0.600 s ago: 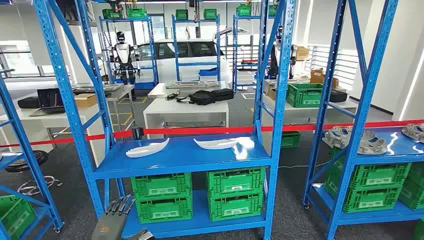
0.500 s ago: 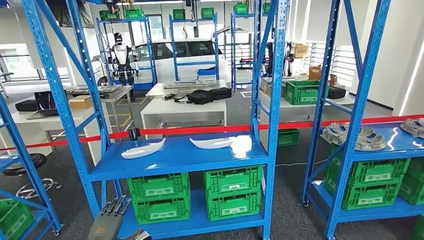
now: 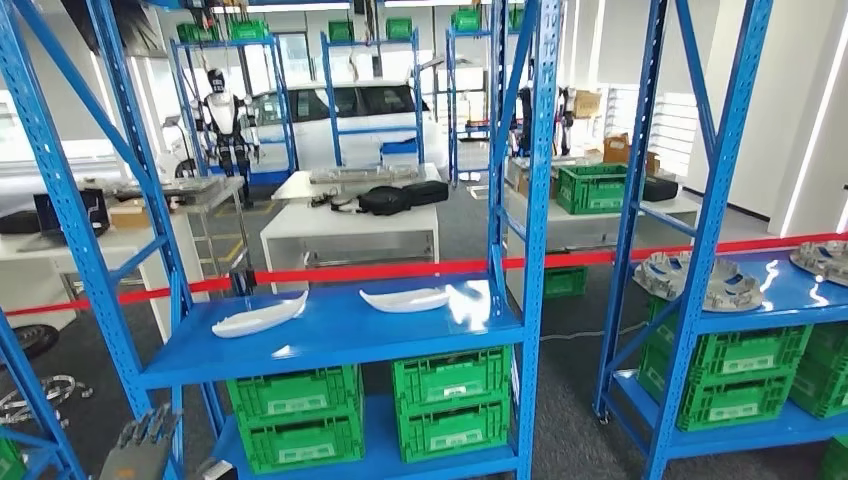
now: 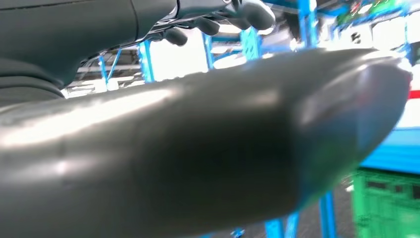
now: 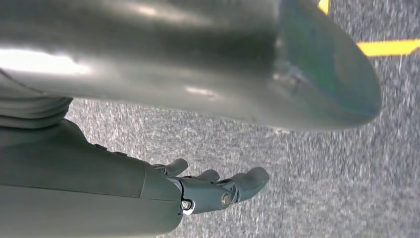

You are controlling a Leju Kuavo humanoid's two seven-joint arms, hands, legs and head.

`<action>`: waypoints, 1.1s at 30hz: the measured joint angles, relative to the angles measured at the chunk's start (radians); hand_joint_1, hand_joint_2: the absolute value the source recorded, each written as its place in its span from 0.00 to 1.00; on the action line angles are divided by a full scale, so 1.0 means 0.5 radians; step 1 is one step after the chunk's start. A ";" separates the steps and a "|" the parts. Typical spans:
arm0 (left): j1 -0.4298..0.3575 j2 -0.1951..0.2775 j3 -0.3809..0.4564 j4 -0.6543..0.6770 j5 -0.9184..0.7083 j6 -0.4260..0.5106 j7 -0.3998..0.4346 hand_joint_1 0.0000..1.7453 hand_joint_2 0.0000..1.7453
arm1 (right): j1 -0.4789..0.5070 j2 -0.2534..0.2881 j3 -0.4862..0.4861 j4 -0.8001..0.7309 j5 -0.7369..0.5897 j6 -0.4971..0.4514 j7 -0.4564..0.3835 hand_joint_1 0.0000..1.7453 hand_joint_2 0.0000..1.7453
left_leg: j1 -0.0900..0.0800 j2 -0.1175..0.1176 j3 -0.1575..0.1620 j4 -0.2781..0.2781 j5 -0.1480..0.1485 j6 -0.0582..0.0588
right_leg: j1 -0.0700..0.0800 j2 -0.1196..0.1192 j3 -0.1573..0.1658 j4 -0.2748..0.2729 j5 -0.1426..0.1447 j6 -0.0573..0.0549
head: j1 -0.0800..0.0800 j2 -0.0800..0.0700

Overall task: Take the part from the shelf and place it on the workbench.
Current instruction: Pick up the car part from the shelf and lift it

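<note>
Two white parts lie on the blue shelf: the left part and the right part, well apart. The left hand hangs low, fingers spread, holding nothing. The right hand is also empty, its fingers loosely extended above the grey floor.

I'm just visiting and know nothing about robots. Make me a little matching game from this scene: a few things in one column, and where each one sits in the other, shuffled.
Things:
1. white parts
2. green crates
3. left hand
4. black bag

Places:
A. on the white table behind the red tape
B. low, beside the shelf's post
C. on the blue shelf's upper board
D. on the shelf's bottom board

Pairs: 1-C, 2-D, 3-B, 4-A
</note>
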 joint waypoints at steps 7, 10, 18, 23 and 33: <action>0.033 0.053 0.041 0.000 0.044 0.001 -0.057 0.00 0.00 | -0.007 0.000 -0.001 0.000 -0.002 0.010 -0.006 0.00 0.00 | 0.012 -0.006 0.179 -0.080 -0.110 0.033 | 0.012 -0.025 -0.336 0.488 -0.085 0.026 | 0.006 0.001; 0.075 0.075 0.053 0.001 0.058 0.012 -0.057 0.00 0.00 | 0.007 0.000 -0.001 0.000 -0.002 0.011 -0.020 0.00 0.00 | 0.010 -0.009 0.286 -0.079 -0.195 0.027 | 0.017 -0.026 -0.446 0.419 -0.101 0.031 | 0.009 0.001; 0.176 0.193 0.136 -0.001 0.152 0.048 -0.054 0.00 0.00 | 0.019 -0.004 -0.002 0.006 -0.005 0.021 -0.029 0.00 0.00 | 0.017 -0.008 0.432 0.000 -0.351 -0.057 | 0.034 -0.030 -0.340 -0.002 0.292 -0.064 | 0.008 0.000; 0.241 0.252 0.185 0.002 0.187 0.064 -0.070 0.00 0.00 | 0.016 -0.007 -0.002 0.006 -0.002 0.022 -0.030 0.00 0.00 | 0.042 -0.006 0.046 0.479 -0.515 -0.104 | 0.021 -0.020 -0.165 -0.010 0.161 -0.087 | 0.000 0.001; 0.317 0.319 0.234 -0.032 -0.149 0.191 -0.036 0.00 0.00 | 0.001 -0.004 -0.006 0.010 -0.011 0.017 -0.034 0.00 0.00 | 0.052 0.013 -0.026 -0.008 0.027 -0.042 | 0.007 -0.014 0.047 0.060 -0.020 0.024 | 0.001 0.000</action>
